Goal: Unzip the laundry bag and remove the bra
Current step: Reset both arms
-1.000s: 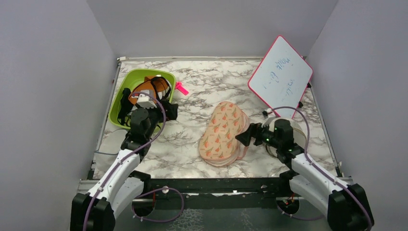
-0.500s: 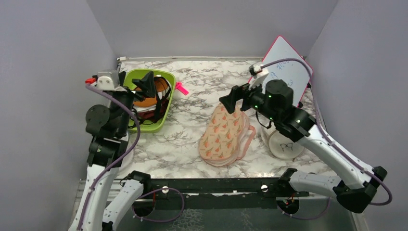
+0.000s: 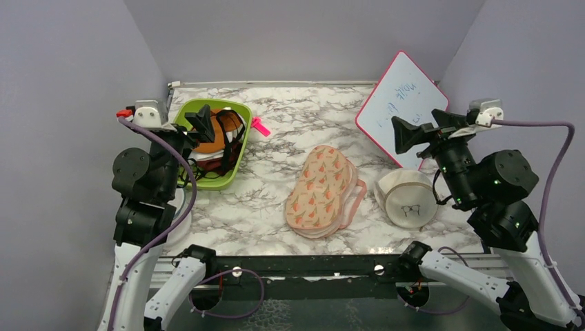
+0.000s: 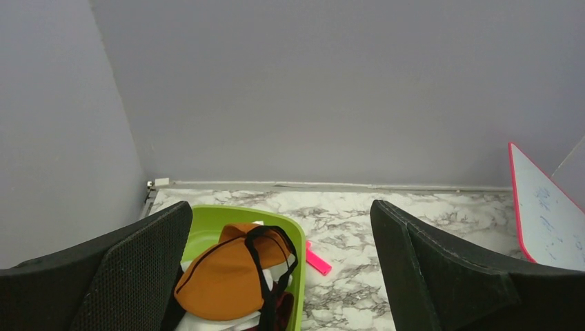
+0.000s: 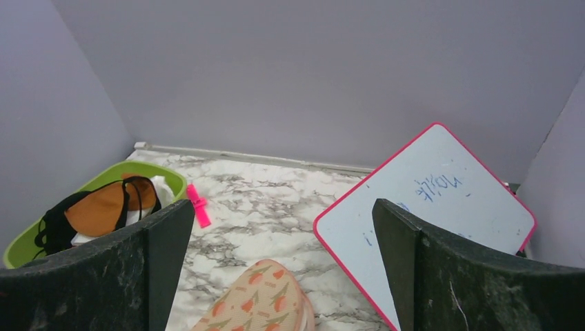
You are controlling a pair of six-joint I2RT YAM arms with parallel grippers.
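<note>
Bag [image 3: 321, 192], flat, peanut-shaped, seemingly soft fabric.

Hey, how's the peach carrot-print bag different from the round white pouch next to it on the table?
The laundry bag is long and peanut-shaped; the white pouch is round and smaller. The laundry bag is peach with orange-and-green marks and pink edging; the white pouch bears one glasses drawing. Both lie on the marble table.

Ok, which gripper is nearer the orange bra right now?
Left. The left gripper hangs open high above the bra in the green bin. The right gripper is far across the table, high in front of the whiteboard.
</note>
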